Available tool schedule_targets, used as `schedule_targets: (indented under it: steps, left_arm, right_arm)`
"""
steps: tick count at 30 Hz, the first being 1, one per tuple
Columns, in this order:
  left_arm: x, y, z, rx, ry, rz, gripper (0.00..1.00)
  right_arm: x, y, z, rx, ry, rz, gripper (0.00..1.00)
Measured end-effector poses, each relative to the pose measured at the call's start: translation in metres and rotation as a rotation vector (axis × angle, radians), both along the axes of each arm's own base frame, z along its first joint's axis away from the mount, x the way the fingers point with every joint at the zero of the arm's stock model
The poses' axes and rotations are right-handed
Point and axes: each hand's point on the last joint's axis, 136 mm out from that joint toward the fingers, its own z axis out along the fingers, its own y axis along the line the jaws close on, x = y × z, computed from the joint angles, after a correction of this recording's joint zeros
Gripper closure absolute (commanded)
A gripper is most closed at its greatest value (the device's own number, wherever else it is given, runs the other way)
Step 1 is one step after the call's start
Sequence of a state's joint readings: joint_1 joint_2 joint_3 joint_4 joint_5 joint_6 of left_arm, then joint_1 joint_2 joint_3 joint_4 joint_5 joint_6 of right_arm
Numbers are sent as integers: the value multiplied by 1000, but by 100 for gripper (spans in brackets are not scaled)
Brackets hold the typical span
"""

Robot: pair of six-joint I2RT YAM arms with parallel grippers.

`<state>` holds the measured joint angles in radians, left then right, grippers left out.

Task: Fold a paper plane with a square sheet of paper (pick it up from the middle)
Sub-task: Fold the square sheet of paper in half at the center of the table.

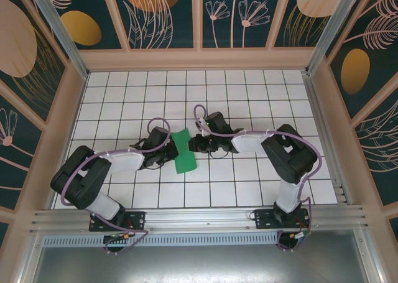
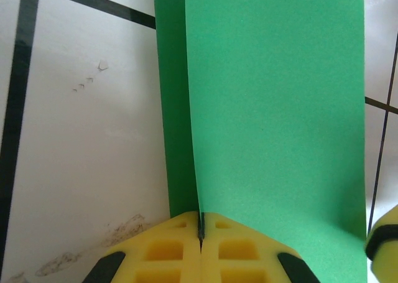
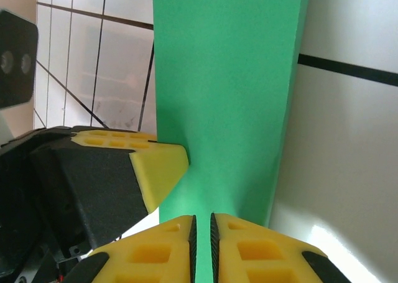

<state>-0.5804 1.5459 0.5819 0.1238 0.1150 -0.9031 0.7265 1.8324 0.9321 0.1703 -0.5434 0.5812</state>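
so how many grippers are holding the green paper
1. The left gripper is shut on the green paper's left edge; the right gripper is still part open at the opposite edge, facing the left one.

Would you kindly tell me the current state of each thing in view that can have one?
square sheet of paper: not yet a plane, buckled rather than flat, pinched in at its middle from the left side.
left gripper: shut on the square sheet of paper, a ridge of paper running into the closed fingers.
right gripper: part open at the square sheet of paper, with green filling the slim gap between its fingers.
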Motion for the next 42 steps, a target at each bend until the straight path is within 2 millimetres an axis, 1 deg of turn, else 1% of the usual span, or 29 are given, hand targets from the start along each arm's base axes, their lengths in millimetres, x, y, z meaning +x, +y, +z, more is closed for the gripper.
schedule_targets:
  steps: [8, 22, 33, 37, 42]
  left_arm:
    - [1, -2, 1, -8, -5, -6, 100]
    - [4, -4, -1, -15, -12, -6, 100]
    - [4, -8, 0, -32, -15, -16, 100]
    - [2, -10, 0, -44, -8, -25, 100]
    - [0, -11, 2, -62, -5, -29, 100]
  right_arm:
    - [-5, -1, -9, -24, 21, 11, 84]
    - [-8, -4, -16, -45, 28, 22, 85]
    - [-12, -12, -32, -102, 43, 28, 87]
    - [-13, -13, -33, -111, 45, 30, 87]
    - [-14, -13, -30, -104, 47, 35, 87]
